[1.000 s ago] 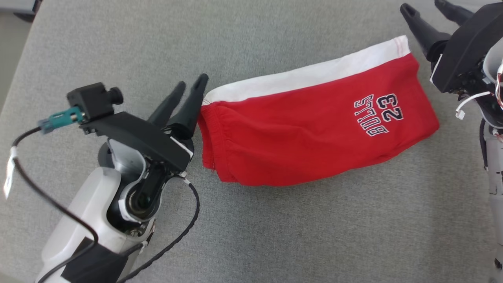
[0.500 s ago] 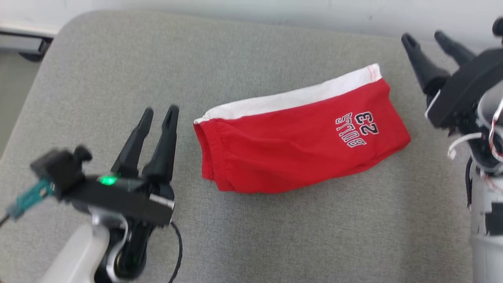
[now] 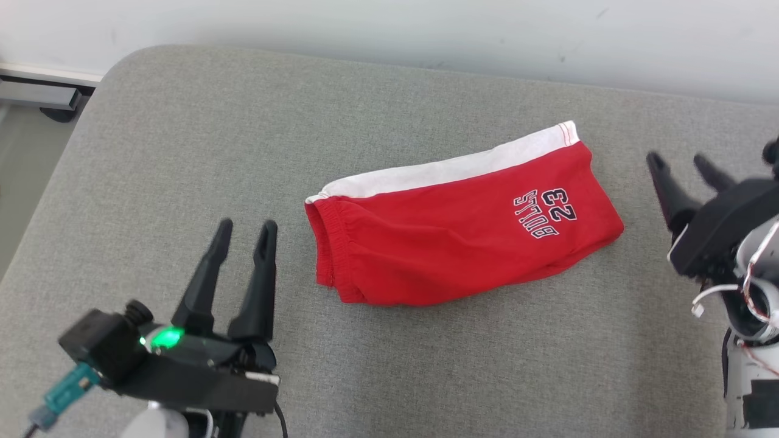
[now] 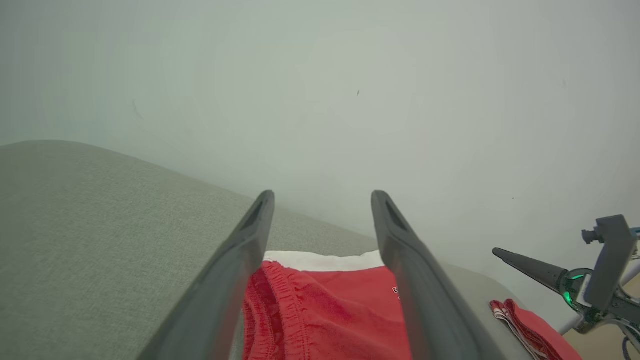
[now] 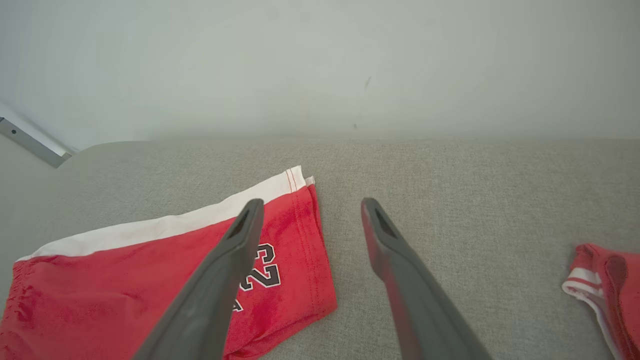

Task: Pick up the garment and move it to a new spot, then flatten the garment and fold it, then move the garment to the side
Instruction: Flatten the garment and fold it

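Observation:
The garment [image 3: 450, 225] is a pair of red shorts with a white side stripe and "BULLS 23" print, lying folded flat in the middle of the grey padded surface [image 3: 182, 134]. It also appears in the left wrist view [image 4: 320, 310] and the right wrist view [image 5: 125, 285]. My left gripper [image 3: 242, 230] stands open at the lower left, a short way left of the waistband, touching nothing. At the right, my right gripper [image 3: 680, 163] is open and empty, just beyond the hem end.
A second red and white cloth [image 5: 605, 290] lies on the surface further right, seen too in the left wrist view [image 4: 525, 325]. A white wall [image 3: 426, 30] runs behind the surface's rear edge. Bare grey padding surrounds the shorts.
Both grippers have drawn back from the shorts toward me, the left one leaving the waistband edge. The head camera has tilted up, so the wall now shows. The shorts lie unmoved.

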